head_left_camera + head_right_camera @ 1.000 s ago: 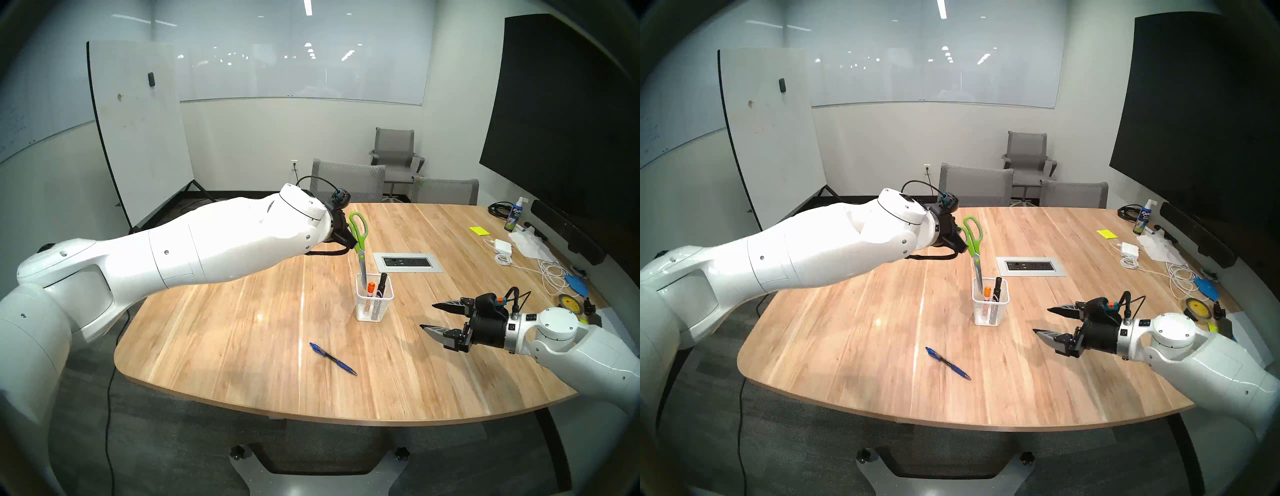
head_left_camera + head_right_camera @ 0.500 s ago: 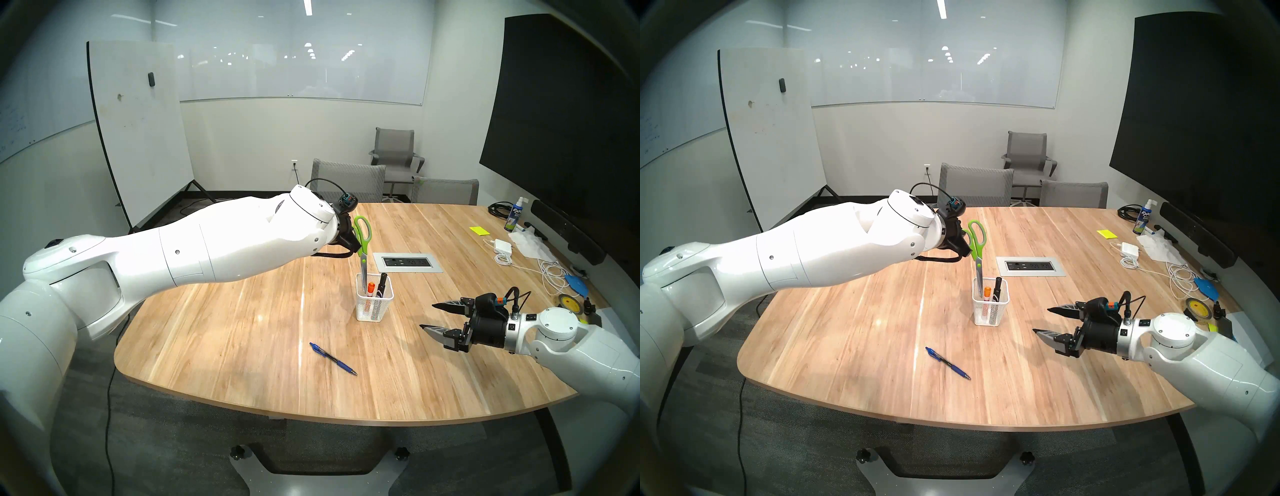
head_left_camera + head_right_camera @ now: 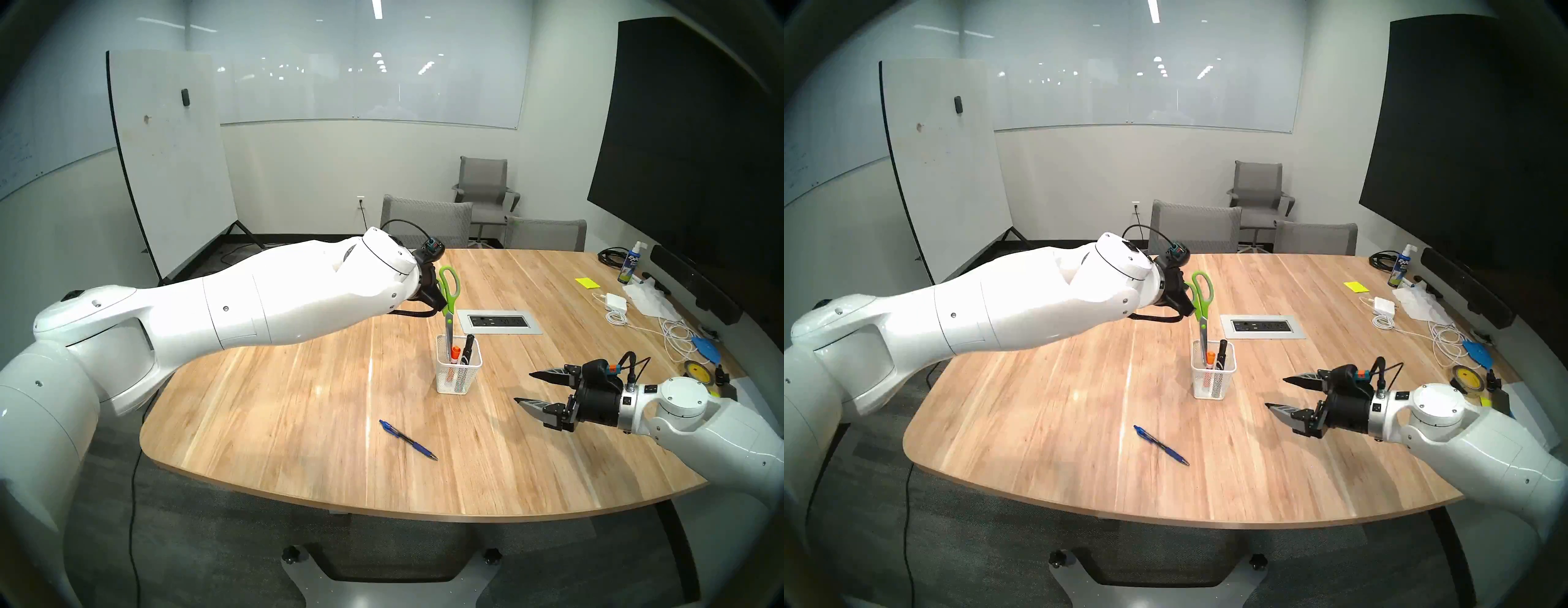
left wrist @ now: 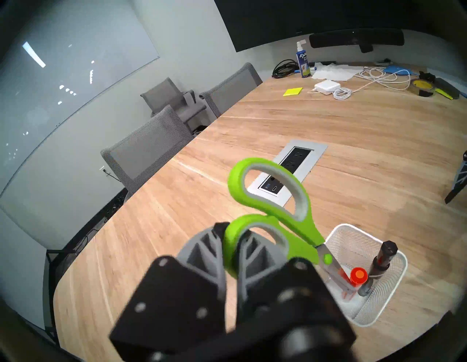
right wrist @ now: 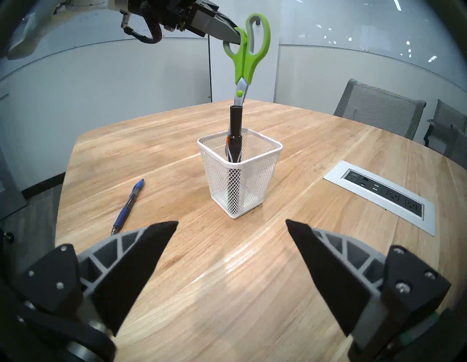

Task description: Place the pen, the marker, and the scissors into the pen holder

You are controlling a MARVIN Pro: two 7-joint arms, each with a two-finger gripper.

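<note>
My left gripper (image 3: 440, 302) is shut on the lower loop of the lime-green scissors (image 3: 450, 283), which hang upright with their blade tips inside the white mesh pen holder (image 3: 459, 375). A black marker (image 3: 468, 348) and an orange-capped marker (image 3: 455, 353) stand in the holder. In the left wrist view, the scissors (image 4: 273, 202) slant down into the holder (image 4: 379, 298). The blue pen (image 3: 408, 440) lies on the table near the front edge. My right gripper (image 3: 522, 387) hovers open and empty to the right of the holder (image 5: 242, 182), with the pen (image 5: 128, 204) to its left.
A power outlet panel (image 3: 499, 321) is set into the table behind the holder. Sticky notes (image 3: 587, 282), a charger with cables (image 3: 616, 300), a spray bottle (image 3: 631, 263) and a tape roll (image 3: 695, 369) crowd the right side. Grey chairs (image 3: 426, 220) stand at the far edge.
My left arm has carried the scissors a little to the right and slightly down, their tips staying inside the holder. The right arm has not moved.
</note>
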